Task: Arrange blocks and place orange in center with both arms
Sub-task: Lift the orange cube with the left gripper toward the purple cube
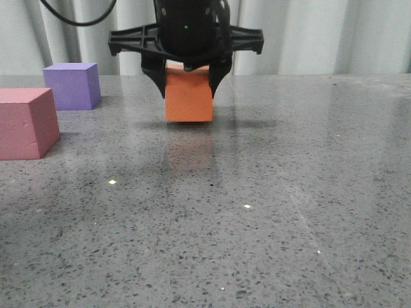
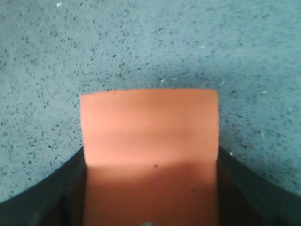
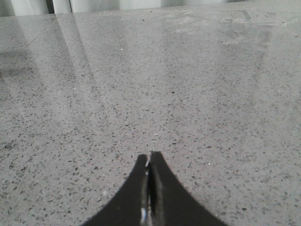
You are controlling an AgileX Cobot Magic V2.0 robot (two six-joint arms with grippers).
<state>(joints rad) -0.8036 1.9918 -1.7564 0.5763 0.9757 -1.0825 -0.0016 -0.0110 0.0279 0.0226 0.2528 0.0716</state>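
The bench (image 1: 270, 212) looks like polished grey stone, speckled with dark and white flecks, glossy enough to mirror the orange cube (image 1: 189, 96) faintly just in front of it. The orange cube, the purple cube (image 1: 72, 86) and the pinkish-red cube (image 1: 26, 122) look like matt foam. The left claw (image 1: 187, 82) clamping the orange cube looks like black plastic with a slight sheen.

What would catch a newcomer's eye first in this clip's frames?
The orange cube, held between the fingers of the left gripper near the middle of the speckled grey table, stands out first; whether it touches the table is unclear. Off to the left sit a purple cube farther back and a pinkish-red cube nearer the camera, apart from each other. The right gripper is shut on nothing over bare tabletop.
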